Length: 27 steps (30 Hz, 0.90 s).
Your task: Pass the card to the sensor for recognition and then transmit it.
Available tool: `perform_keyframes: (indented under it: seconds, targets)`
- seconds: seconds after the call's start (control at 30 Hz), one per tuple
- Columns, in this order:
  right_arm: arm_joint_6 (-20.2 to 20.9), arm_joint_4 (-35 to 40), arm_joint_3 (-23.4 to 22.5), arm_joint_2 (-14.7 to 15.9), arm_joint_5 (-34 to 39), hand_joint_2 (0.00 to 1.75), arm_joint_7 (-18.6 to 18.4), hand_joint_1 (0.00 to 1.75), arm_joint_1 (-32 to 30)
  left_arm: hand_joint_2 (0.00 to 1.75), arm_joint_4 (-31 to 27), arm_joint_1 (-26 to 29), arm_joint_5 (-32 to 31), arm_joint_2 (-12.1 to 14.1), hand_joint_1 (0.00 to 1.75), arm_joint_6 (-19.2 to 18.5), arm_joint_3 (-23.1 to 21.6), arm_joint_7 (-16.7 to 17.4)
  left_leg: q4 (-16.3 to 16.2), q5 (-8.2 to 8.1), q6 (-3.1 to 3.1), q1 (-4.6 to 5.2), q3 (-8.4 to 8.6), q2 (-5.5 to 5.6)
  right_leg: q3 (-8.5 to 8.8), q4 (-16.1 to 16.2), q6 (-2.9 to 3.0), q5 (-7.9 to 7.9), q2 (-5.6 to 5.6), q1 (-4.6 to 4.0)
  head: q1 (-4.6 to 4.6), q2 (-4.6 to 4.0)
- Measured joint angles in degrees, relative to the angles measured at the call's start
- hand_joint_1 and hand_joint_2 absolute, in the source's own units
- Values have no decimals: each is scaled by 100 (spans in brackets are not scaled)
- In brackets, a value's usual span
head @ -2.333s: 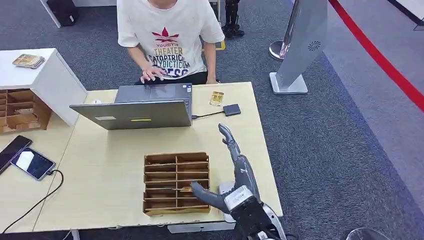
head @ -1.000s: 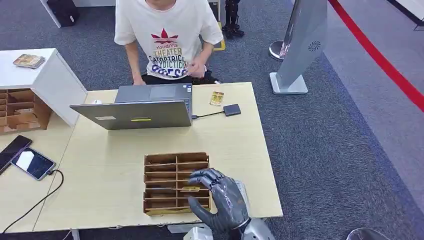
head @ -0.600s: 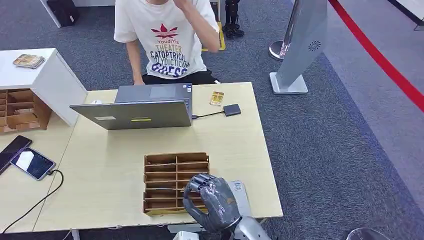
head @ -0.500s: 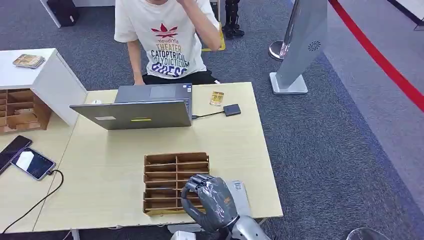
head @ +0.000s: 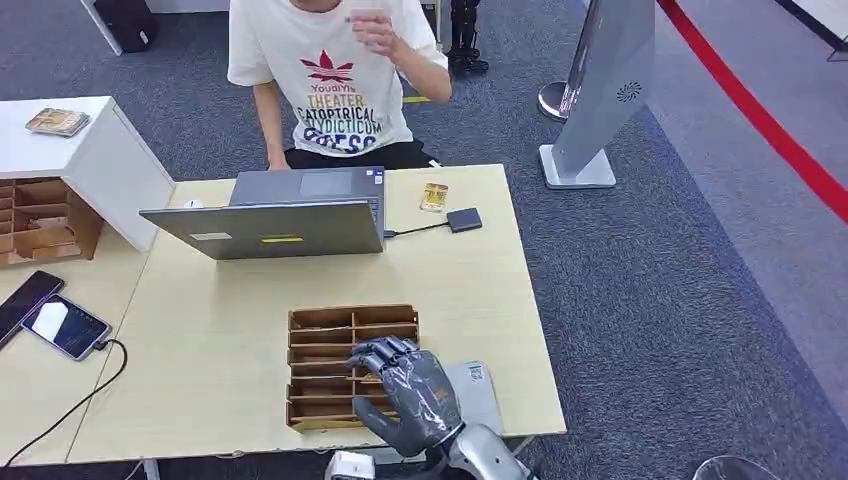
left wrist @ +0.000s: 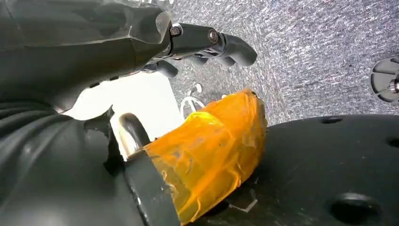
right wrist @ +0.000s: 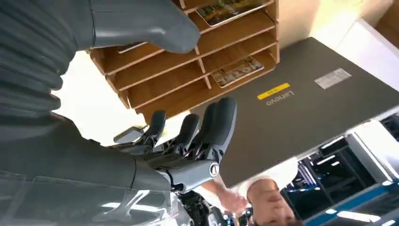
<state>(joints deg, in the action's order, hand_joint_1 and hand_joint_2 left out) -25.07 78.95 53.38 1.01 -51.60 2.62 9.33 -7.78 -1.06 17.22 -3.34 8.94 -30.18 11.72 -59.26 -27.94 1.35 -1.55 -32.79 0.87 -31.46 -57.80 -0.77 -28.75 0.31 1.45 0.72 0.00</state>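
A wooden slotted organizer (head: 325, 350) sits near the table's front edge, and my right hand (head: 405, 392) hovers over its right column with fingers bent downward. In the right wrist view the hand (right wrist: 188, 141) has its thumb and fingers apart with nothing between them, just above the organizer (right wrist: 155, 70). At least three cards lie in its slots, one (right wrist: 235, 70) nearer the laptop and the others farther. A small black sensor (head: 463, 219) lies at the far right of the table, cabled to the laptop, with another card (head: 433, 196) beside it. My left hand (left wrist: 117, 42) hangs over the carpet, holding nothing.
A grey laptop (head: 270, 215) stands open behind the organizer, with a seated person (head: 335, 80) beyond it raising a hand. A grey sheet (head: 475, 390) lies right of my hand. Two phones (head: 50, 315) lie on the left table beside a white cabinet (head: 90, 150).
My right hand came down from an upright pose at the table's right side and moved left over the organizer's right column. The person lifted a hand off the laptop.
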Motion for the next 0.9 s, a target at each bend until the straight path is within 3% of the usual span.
perform_keyframes:
  seconds: [0.37, 0.73, 0.9]
  targets:
    - [-98, -339, 44, -92, -68, 175, -142, 87, 72, 0, 0, 0, 37, 11, 0, -28, -2, 13, 0, 0, 0, 0, 0, 0, 0, 0, 0, 0, 0, 0, 0, 0]
    - [-153, -758, 44, -225, -166, 175, -315, 73, 174, 0, 0, 0, 44, 24, 0, -72, -7, 26, 0, 0, 0, 0, 0, 0, 0, 0, 0, 0, 0, 0, 0, 0]
    - [-186, -914, 37, -282, -201, 175, -376, 75, 210, 0, 0, 0, 44, 37, 0, -83, -9, 55, 0, 0, 0, 0, 0, 0, 0, 0, 0, 0, 0, 0, -2, 0]
